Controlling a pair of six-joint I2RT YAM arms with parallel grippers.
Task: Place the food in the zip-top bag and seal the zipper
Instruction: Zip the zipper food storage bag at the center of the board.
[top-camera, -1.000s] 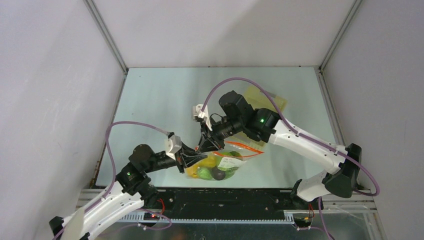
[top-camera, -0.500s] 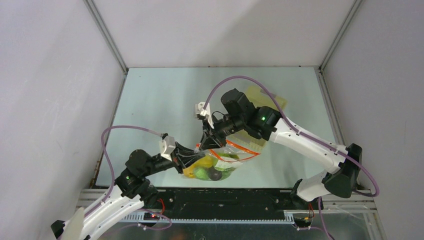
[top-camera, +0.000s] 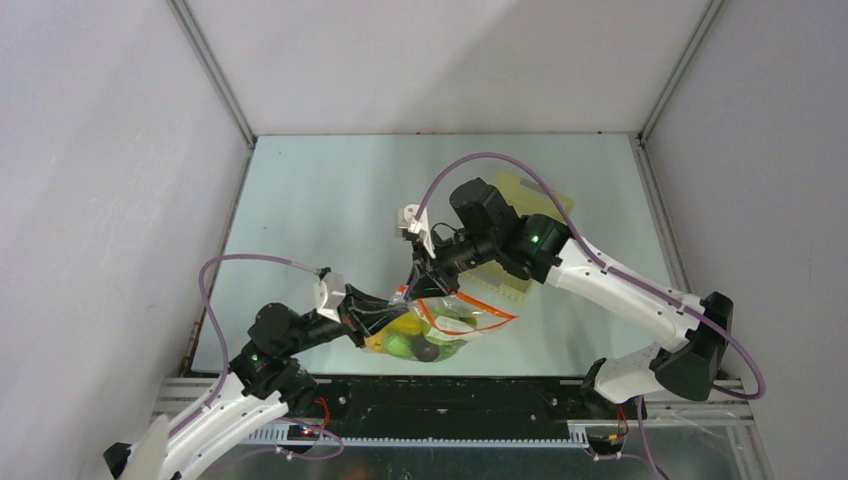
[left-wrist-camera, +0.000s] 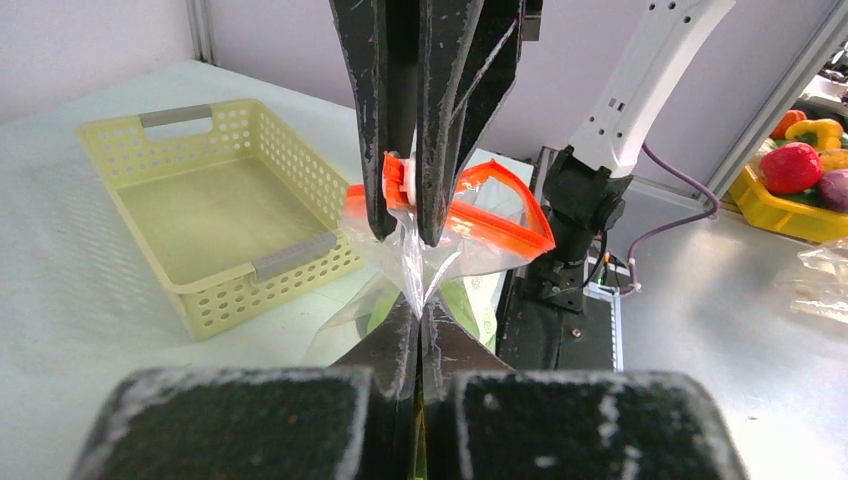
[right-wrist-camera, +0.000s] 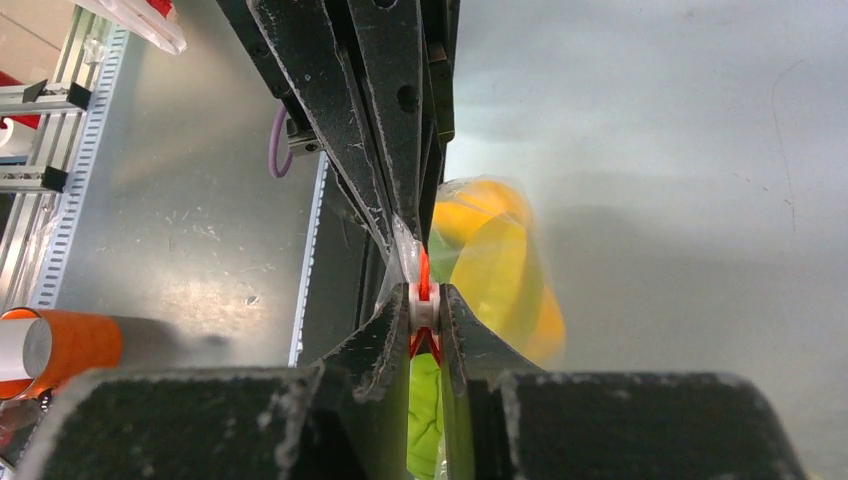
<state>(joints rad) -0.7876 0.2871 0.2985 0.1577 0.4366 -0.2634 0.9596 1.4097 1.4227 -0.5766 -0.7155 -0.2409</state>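
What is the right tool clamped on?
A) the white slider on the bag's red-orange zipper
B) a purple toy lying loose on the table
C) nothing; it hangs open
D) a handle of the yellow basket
A: the right tool is shut on the white slider on the zipper of the zip-top bag; the basket lies apart.

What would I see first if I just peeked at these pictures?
Two black tools meeting near the front edge of the table: the left tool pinches the clear zip-top bag, and the right tool squeezes its red-orange zipper. Bright yellow and green food shows inside the bag, and a pale yellow basket sits farther back on the right.
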